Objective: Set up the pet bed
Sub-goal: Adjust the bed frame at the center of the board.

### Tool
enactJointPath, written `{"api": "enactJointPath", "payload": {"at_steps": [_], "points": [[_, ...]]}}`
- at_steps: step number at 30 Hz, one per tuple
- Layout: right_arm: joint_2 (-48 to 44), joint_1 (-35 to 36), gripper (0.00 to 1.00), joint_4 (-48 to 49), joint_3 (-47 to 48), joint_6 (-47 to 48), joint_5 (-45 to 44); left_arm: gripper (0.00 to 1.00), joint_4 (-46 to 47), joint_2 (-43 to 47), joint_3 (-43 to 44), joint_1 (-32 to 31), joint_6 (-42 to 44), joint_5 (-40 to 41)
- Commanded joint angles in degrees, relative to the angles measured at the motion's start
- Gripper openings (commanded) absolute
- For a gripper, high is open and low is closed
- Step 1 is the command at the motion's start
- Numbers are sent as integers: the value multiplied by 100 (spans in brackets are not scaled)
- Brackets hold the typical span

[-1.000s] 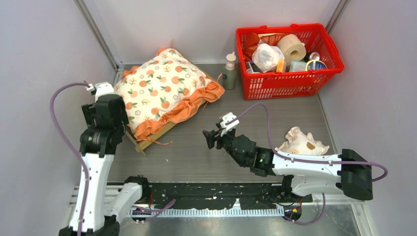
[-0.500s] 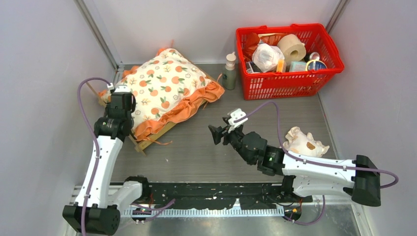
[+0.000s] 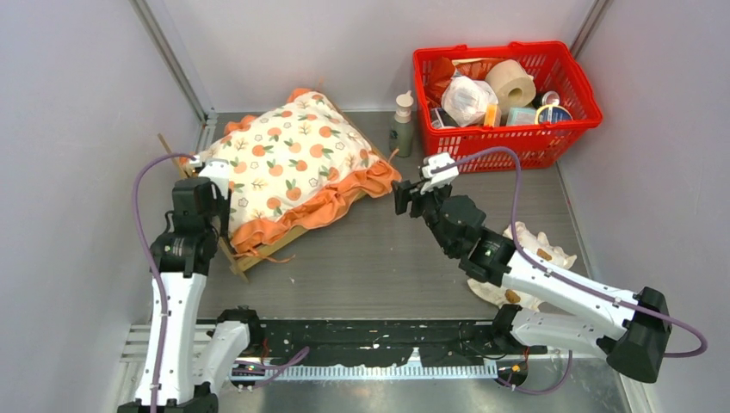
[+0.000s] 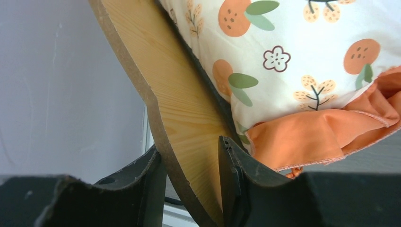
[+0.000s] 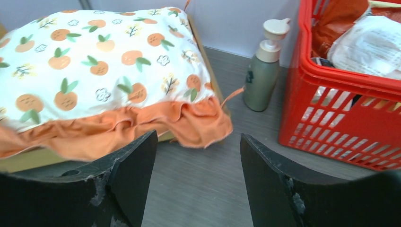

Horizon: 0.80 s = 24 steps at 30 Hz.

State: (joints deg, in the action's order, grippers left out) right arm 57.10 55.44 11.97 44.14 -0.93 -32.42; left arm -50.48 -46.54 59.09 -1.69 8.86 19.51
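The pet bed (image 3: 265, 250) lies at the left of the table, its light-wood frame mostly covered by the cream orange-print cushion (image 3: 288, 159). In the left wrist view its wooden end board (image 4: 175, 94) runs between my fingers, and my left gripper (image 4: 189, 146) is shut on that board at the bed's near left corner (image 3: 205, 185). My right gripper (image 3: 411, 196) hovers open over bare table just right of the cushion's orange ruffle (image 5: 198, 120), with nothing between its fingers (image 5: 198, 142). The bed's dark base panel is hidden under the cushion.
A red basket (image 3: 508, 142) full of goods stands at the back right, with a green pump bottle (image 3: 401, 125) beside it. A small cream frilled pillow (image 3: 534, 249) lies at the right, partly under my right arm. Walls close in on both sides.
My left gripper has closed on the bed's end board, and bed and cushion have turned slightly, their right end coming nearer to me. My right arm has reached forward toward the basket.
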Motion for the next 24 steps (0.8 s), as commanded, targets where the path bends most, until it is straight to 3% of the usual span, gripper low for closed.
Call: {"api": "enactJointPath", "payload": {"at_steps": [1,3,7,12,15,19,21,24], "points": [[272,-436,71,-506,472,62,301,0,-239,312,808,10,1696,-2345],[437,-654,71,-655,618,36,418,0,-499,265,992,33,1918,-2678],[709,-930,71,-867,856,-20,587,0,-539,313,990,38,2267,-2422],[760,-1002,70,-880,726,-123,788,0,81,311,583,38,2737,-1520],[697,-1041,70,-864,459,-224,819,0,1040,147,169,39,2958,-943],[737,-1109,70,-927,317,-313,683,34,2598,-276,-110,38,3102,-332],[787,-1171,70,-948,272,-386,674,50,2936,-546,-36,38,2924,-137],[890,-1294,68,-1122,225,-602,612,82,3099,-844,314,7,2141,300]]}}
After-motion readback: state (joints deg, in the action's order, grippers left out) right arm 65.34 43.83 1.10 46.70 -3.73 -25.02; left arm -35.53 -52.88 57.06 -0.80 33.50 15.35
